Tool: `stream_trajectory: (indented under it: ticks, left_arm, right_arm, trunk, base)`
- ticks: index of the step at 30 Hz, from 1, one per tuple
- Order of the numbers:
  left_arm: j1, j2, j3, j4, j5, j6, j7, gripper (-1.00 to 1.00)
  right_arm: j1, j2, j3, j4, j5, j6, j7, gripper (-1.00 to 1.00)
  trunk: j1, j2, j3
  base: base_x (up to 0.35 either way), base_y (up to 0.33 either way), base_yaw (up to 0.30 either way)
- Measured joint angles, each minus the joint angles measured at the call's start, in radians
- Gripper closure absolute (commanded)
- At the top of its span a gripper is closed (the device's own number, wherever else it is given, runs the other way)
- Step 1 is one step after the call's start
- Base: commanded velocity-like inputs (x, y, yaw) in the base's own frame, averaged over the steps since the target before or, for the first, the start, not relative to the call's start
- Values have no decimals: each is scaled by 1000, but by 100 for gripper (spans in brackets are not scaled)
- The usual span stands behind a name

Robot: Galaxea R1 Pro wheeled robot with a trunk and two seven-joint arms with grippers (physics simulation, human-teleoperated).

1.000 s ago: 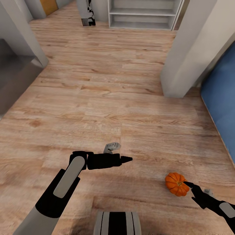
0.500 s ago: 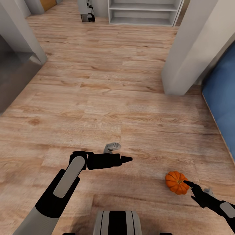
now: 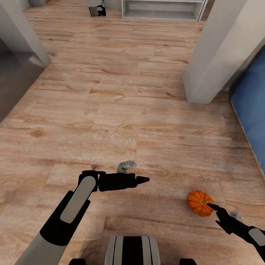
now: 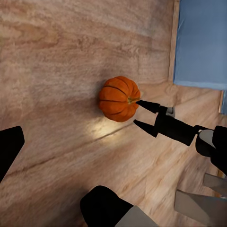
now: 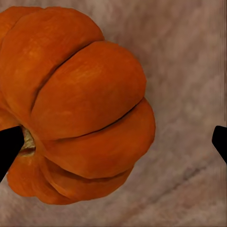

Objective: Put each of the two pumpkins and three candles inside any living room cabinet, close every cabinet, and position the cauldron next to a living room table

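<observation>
- Pumpkin [image 3: 199,202] lying on the wooden floor [image 3: 121,110], upright, stem pointing up.
- Right claw spread wide, one fingertip [image 5: 8,146] touching the stem, the other apart from the fruit.
- Left claw [image 3: 141,179] hovering above the floor, well apart from the pumpkin; fingers parted.
- No legible writing anywhere.

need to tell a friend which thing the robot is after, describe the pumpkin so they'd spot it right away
Start at the blue furniture along the right edge of the head view, then drop to the bare wooden floor beside it. The pumpkin sits there, at the tips of the right gripper. It is the one bright orange, round, ribbed thing among pale wood and black arms.
</observation>
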Motion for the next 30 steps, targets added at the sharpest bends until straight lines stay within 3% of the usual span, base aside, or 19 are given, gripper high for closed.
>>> stream_trajectory:
  ticks: [30]
  left_arm:
    - [0, 0, 1, 0, 1, 0, 0, -100]
  right_arm:
    - [0, 2, 5, 0, 3, 0, -1, -100]
  trunk:
    - [0, 0, 0]
  base:
    - [22, 11, 0]
